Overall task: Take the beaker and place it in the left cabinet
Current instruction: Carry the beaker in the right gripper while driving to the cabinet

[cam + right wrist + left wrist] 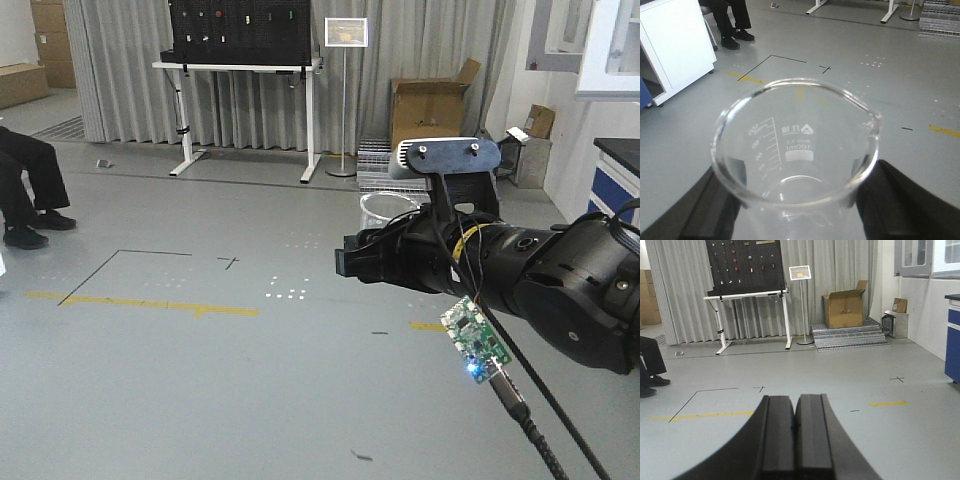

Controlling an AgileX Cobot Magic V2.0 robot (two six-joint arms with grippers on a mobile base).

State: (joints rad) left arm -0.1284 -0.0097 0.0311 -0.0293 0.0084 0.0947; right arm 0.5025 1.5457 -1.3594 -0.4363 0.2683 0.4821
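Pick looks done: beaker (795, 145) fills the middle of the right wrist view, clamped by the right gripper (805, 207), left gripper (795, 410) closed empty, cabinet still off to the side so placing's left.

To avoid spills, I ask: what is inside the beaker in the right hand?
Nothing shows inside the beaker: only clear glass and white printed markings. Its bottom runs below the picture's edge, unseen.
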